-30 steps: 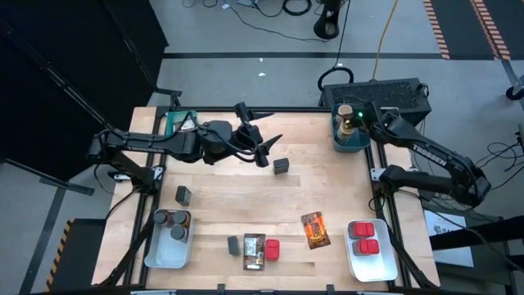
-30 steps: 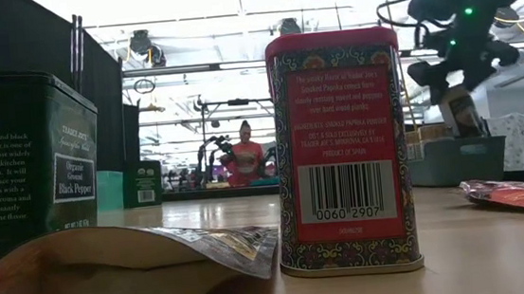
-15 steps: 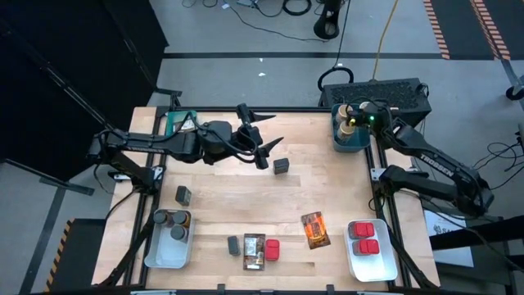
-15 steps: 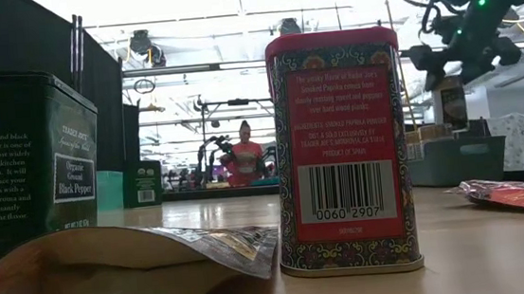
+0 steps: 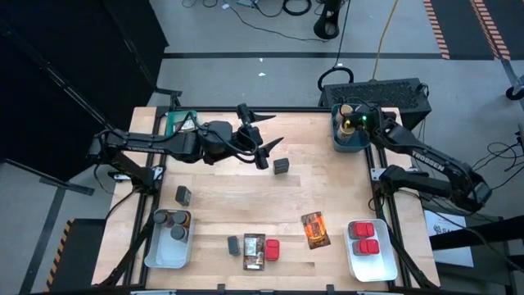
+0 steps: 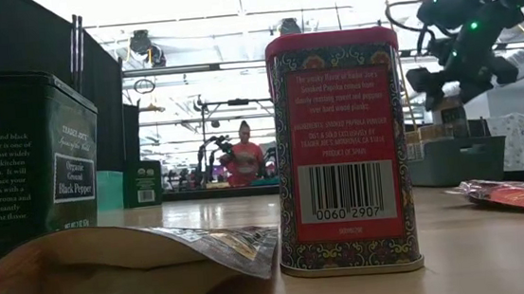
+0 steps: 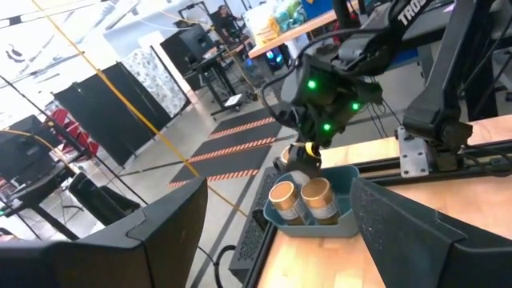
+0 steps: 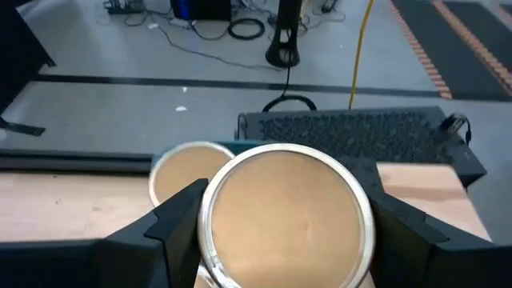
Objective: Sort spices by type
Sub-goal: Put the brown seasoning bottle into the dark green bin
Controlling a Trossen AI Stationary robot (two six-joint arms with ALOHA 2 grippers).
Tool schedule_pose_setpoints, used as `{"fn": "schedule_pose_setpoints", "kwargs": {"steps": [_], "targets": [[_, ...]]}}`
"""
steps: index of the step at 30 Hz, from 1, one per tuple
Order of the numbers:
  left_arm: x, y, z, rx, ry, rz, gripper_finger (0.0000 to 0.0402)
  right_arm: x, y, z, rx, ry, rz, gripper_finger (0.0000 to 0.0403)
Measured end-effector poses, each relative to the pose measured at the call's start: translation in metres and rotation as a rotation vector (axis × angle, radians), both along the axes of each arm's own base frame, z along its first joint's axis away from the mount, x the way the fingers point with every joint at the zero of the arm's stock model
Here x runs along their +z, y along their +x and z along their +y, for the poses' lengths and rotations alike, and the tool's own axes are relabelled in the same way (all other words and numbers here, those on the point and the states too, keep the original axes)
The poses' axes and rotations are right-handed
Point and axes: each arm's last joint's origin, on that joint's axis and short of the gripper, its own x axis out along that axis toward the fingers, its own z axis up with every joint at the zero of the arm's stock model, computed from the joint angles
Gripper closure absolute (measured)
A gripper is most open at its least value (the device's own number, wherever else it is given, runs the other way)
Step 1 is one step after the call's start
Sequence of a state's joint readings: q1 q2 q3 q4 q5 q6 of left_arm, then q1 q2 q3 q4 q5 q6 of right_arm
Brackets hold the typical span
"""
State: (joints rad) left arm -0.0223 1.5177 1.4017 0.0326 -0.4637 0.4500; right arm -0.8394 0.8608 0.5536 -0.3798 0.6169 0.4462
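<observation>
Pale wooden tabletop (image 5: 246, 201), grey floor beyond. Right gripper (image 5: 350, 123) clasping tan round cylinder (image 8: 286, 212) over far-right teal bin (image 5: 350, 141); left gripper (image 5: 266, 152) spread, empty.

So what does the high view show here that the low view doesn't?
High view only: the left gripper, open above the dark tin, the grey jars in one white bin and red tins in the other.
Low view only: the labels on the black pepper tin and paprika tin.
Both: the right gripper over the teal bin.
</observation>
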Motion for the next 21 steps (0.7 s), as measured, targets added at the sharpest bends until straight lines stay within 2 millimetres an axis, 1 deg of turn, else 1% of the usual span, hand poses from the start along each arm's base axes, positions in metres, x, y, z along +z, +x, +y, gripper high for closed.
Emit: {"fn": "schedule_pose_setpoints", "kwargs": {"steps": [5, 8, 21], "targets": [[0.0, 0.0, 0.0, 0.0, 0.0, 0.0, 0.0095, -0.012, -0.003, 0.001, -0.004, 0.031, -0.006, 0.0157], [0.0, 0.0, 0.0, 0.0, 0.0, -0.001, 0.0095, -0.016, -0.004, 0.002, -0.008, 0.037, 0.003, 0.0157], [0.0, 0.0, 0.0, -0.022, -0.002, -0.002, 0.0095, -0.017, -0.004, 0.002, -0.037, 0.036, -0.02, 0.0157]]}}
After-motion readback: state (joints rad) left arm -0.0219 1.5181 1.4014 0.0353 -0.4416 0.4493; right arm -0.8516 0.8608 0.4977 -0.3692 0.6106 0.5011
